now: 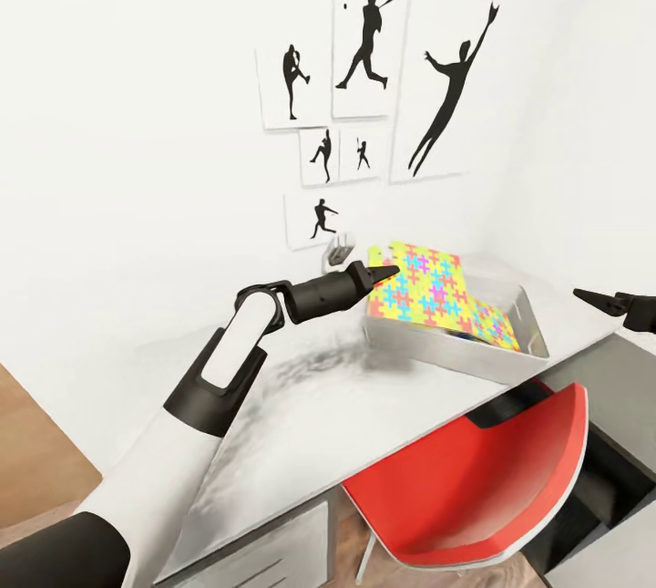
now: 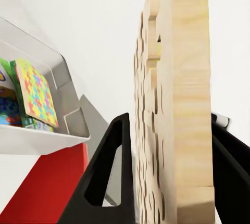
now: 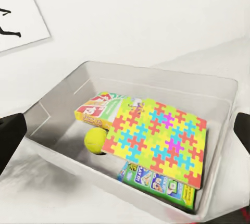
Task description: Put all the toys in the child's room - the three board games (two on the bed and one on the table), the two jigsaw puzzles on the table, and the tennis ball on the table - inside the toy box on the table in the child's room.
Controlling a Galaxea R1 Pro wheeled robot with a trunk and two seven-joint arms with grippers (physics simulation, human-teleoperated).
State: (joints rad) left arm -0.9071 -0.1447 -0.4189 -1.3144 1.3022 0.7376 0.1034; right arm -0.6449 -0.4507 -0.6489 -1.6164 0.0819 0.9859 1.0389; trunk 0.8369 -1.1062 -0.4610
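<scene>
My left gripper [image 1: 383, 273] is shut on a multicoloured jigsaw puzzle [image 1: 424, 285], which it holds tilted over the near-left end of the toy box [image 1: 456, 355] on the table [image 1: 364, 406]. In the left wrist view the puzzle's pale wooden edge [image 2: 177, 104] stands between the black fingers [image 2: 112, 172]. Inside the toy box [image 3: 62, 104] lie a second jigsaw puzzle [image 3: 156, 138], the tennis ball [image 3: 95, 140] and two board games [image 3: 99, 108] [image 3: 156, 179]. My right gripper [image 1: 597, 299] hovers open to the right of the box, its fingers spread wide.
A red-and-white chair [image 1: 474, 479] is pushed up to the table's front edge. Black sports-silhouette pictures [image 1: 364, 50] hang on the white wall behind. A grey drawer unit [image 1: 273, 551] sits under the table at the left. A small grey object [image 1: 339, 251] stands by the wall.
</scene>
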